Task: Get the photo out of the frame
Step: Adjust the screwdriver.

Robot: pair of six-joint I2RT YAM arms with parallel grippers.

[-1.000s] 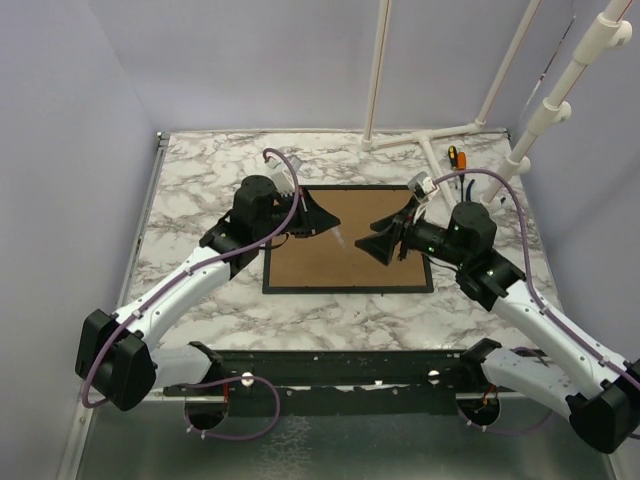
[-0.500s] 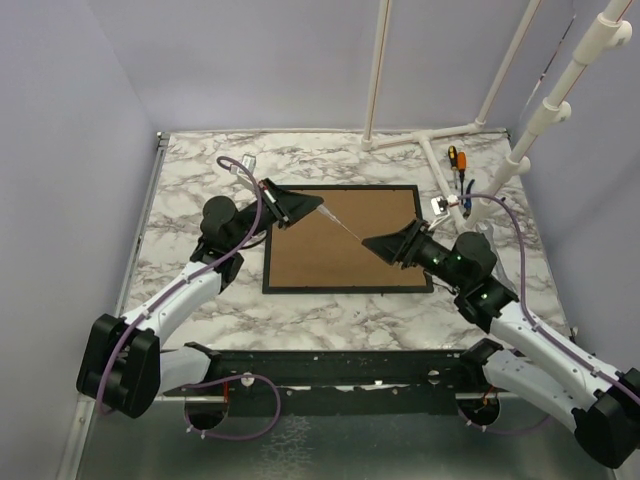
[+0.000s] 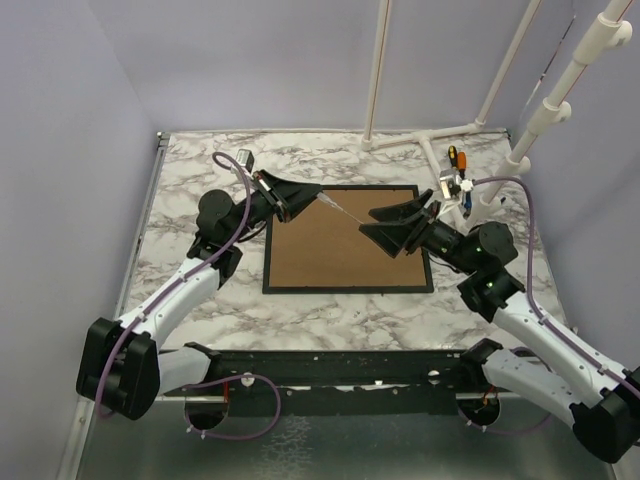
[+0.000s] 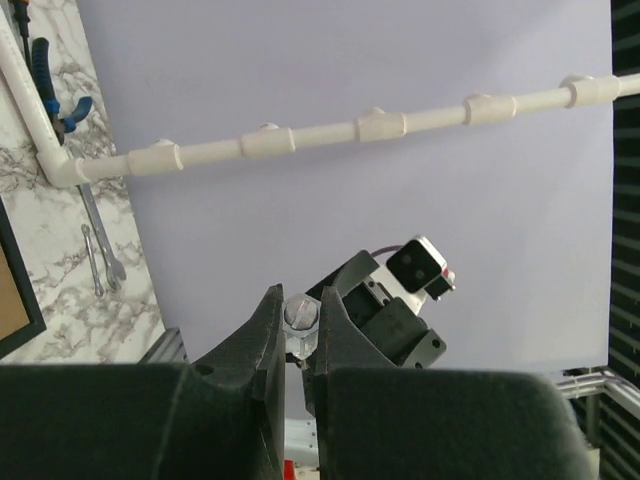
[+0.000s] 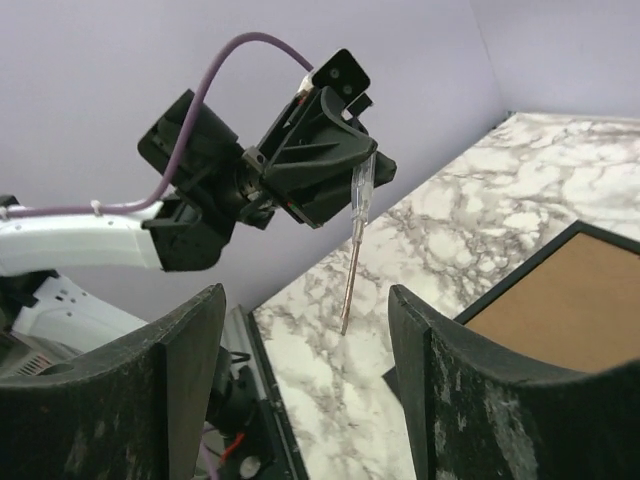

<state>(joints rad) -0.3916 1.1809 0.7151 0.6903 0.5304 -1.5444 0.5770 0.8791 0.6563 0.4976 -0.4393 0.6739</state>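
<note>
Left gripper (image 3: 312, 196): jaws closed on the clear plastic handle of a thin-shafted screwdriver (image 3: 345, 212), held over the far edge of the large rectangular black-bordered frame (image 3: 340, 262). The frame lies face down in the middle of the white-and-grey marbled table (image 3: 195, 180), brown fibreboard back uppermost. The photo is hidden beneath that board. Right gripper (image 3: 377, 224): jaws spread wide and empty, facing the shaft tip. The small hand tools (image 3: 456, 160) at far right include screwdrivers and pliers.
</note>
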